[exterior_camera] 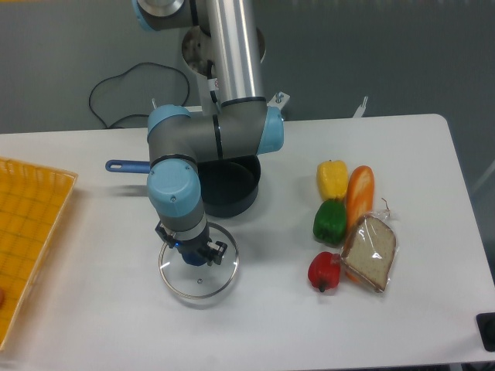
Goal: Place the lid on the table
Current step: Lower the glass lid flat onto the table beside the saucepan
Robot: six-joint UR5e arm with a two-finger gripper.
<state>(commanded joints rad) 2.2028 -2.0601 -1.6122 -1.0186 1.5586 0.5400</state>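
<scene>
The round clear glass lid (pixel 207 280) with a thin metal rim is in front of the dark saucepan (pixel 228 185), low over or on the white table (pixel 255 325); I cannot tell which. My gripper (pixel 191 251) points straight down over the lid's centre and is shut on its blue knob, which shows only as a sliver between the fingers. The arm's blue wrist joint hides the pan's left side.
The saucepan's blue handle (pixel 128 165) sticks out left. A yellow gridded tray (pixel 31 224) lies at the left edge. On the right are yellow (pixel 332 178), green (pixel 330 221) and red (pixel 324 270) peppers, a bread roll (pixel 360 195) and a bagged bread slice (pixel 370 251).
</scene>
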